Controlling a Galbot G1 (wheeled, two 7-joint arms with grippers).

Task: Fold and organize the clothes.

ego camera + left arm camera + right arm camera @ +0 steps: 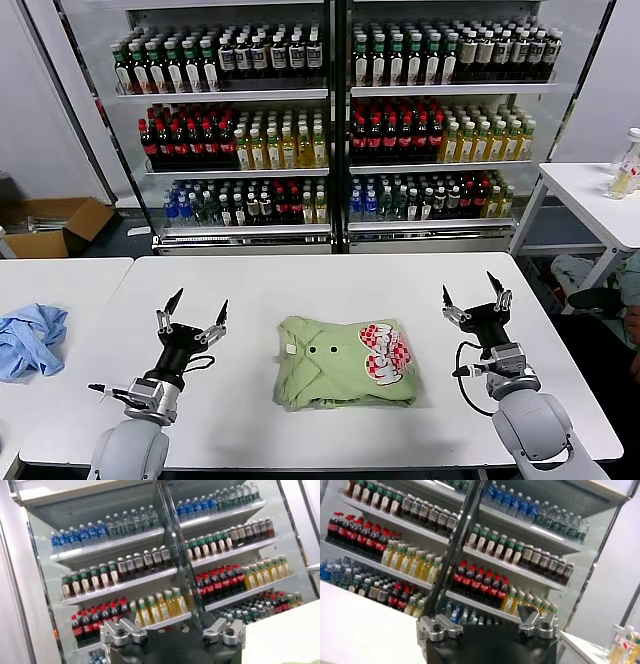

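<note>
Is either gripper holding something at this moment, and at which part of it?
Nothing is held. The left gripper and the right gripper both stand open and empty, one on each side of the folded green shirt, apart from it.

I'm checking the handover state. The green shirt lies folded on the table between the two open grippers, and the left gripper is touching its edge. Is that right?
Not quite: the left gripper is not touching the shirt; it hangs open, well clear of it on the robot's left. The head view shows this. The rest holds: the shirt lies folded on the table, between it and the open right gripper.
</note>
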